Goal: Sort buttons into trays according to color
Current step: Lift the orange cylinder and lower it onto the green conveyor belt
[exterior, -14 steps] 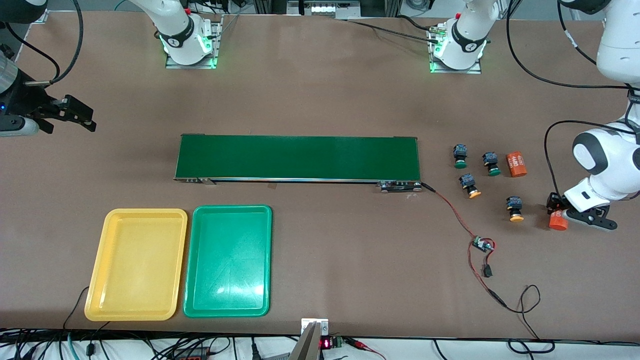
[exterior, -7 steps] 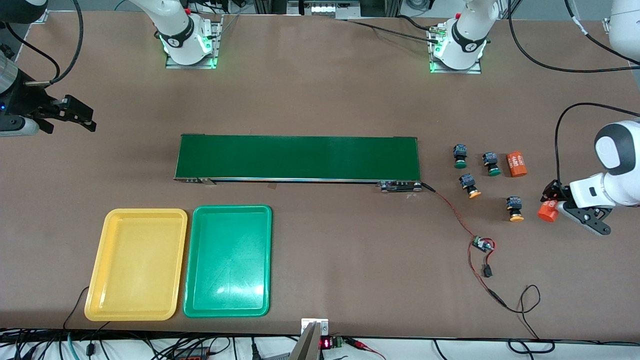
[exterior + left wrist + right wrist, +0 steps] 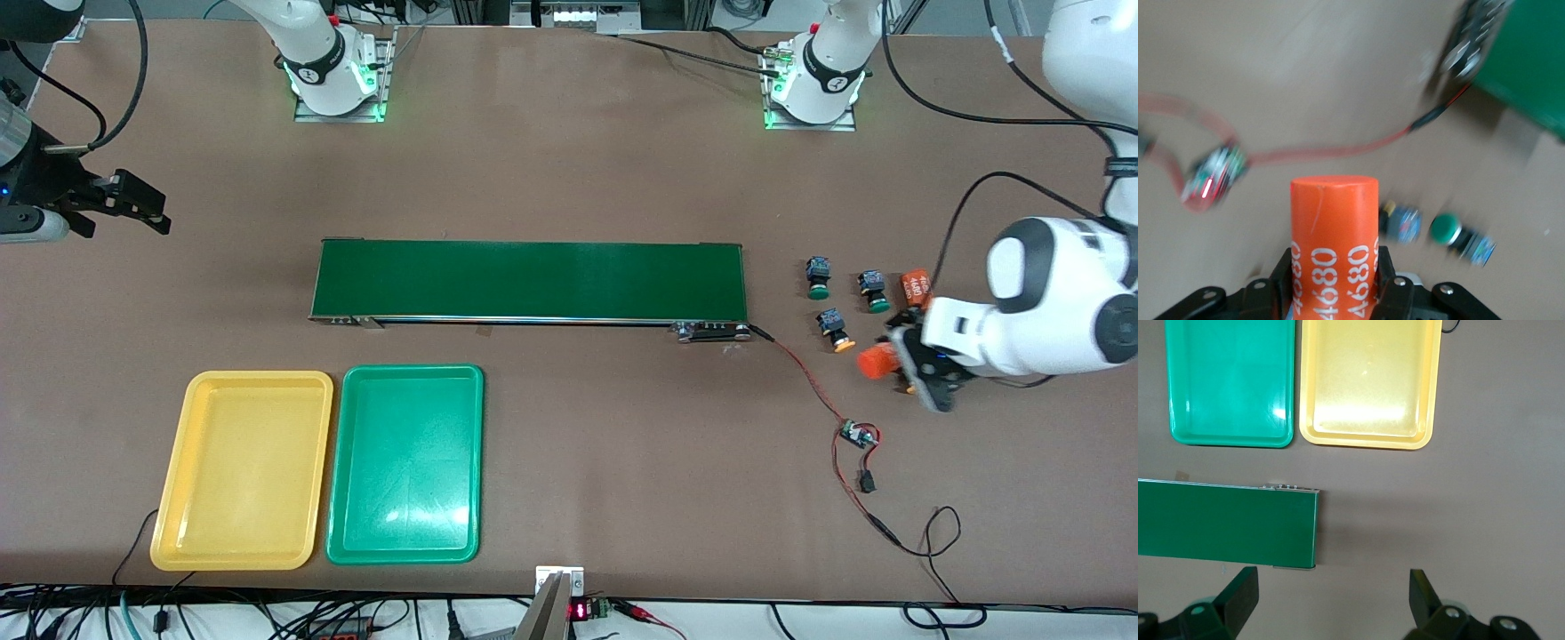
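My left gripper (image 3: 900, 360) is shut on an orange cylinder (image 3: 876, 362) with white numerals (image 3: 1333, 227) and holds it in the air over the table beside the buttons. Two green-capped buttons (image 3: 818, 277) (image 3: 874, 292) and one yellow-capped button (image 3: 836, 330) sit between the conveyor's end and this gripper. The left wrist view shows a green-capped button (image 3: 1446, 228) past the cylinder. The yellow tray (image 3: 240, 471) and the green tray (image 3: 404, 462) lie side by side, nearer the front camera than the conveyor. My right gripper (image 3: 133, 209) (image 3: 1331, 587) waits open at the right arm's end of the table.
A long dark-green conveyor belt (image 3: 531, 280) crosses the table's middle. A second orange cylinder (image 3: 916, 286) lies by the green-capped buttons, partly covered by the left arm. A red wire with a small circuit board (image 3: 858, 436) trails from the conveyor's end toward the front edge.
My left gripper has lifted the orange cylinder and swung it toward the buttons and the conveyor's end. The right arm has not moved.
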### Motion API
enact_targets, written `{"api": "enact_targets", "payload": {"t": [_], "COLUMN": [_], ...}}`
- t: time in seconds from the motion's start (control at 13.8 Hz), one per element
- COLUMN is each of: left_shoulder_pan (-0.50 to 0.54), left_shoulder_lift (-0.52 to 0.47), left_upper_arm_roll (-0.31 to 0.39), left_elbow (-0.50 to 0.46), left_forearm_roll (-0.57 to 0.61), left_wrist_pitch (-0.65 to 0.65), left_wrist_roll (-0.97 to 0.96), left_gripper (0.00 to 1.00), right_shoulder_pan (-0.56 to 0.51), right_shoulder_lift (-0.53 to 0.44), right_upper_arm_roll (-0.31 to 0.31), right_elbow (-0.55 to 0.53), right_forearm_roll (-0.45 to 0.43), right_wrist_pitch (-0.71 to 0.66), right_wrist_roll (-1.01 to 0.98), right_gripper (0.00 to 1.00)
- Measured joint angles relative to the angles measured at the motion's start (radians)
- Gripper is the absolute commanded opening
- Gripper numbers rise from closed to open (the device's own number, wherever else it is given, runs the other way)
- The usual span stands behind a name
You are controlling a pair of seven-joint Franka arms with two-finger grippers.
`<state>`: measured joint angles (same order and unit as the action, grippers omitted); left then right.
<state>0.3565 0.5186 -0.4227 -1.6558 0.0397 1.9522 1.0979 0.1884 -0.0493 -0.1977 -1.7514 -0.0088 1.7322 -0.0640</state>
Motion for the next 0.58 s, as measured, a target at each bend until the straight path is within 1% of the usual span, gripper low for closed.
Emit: {"api": "enact_targets", "payload": {"t": [0.15, 0.36, 0.58], "left_shoulder_pan": [-0.003, -0.007, -0.01], "left_shoulder_lift": [0.001, 0.002, 0.003], "left_upper_arm_roll": [-0.095, -0.209, -0.299], "left_elbow": [-0.001, -0.006, -0.068], "left_forearm_roll": [0.0, 0.0, 0.0], "left_wrist_pitch": [0.0, -0.003, -0.01], "left_wrist_roll": [0.003, 0.012, 0.016], "left_gripper": [0.13, 0.13, 0.1], "right_shoulder_pan": [-0.001, -0.001, -0.003], "right_shoulder_lift": [0.001, 0.002, 0.003], "right_upper_arm_roll": [0.0, 0.0, -0.003], "right_elbow": [-0.001, -0.001, -0.002], "right_forearm_roll": [0.0, 0.0, 0.0], "right_wrist_pitch": [0.0, 0.0, 0.0], "right_wrist_roll": [0.0, 0.001, 0.004], "right_gripper": [1.0, 1.0, 1.0]}}
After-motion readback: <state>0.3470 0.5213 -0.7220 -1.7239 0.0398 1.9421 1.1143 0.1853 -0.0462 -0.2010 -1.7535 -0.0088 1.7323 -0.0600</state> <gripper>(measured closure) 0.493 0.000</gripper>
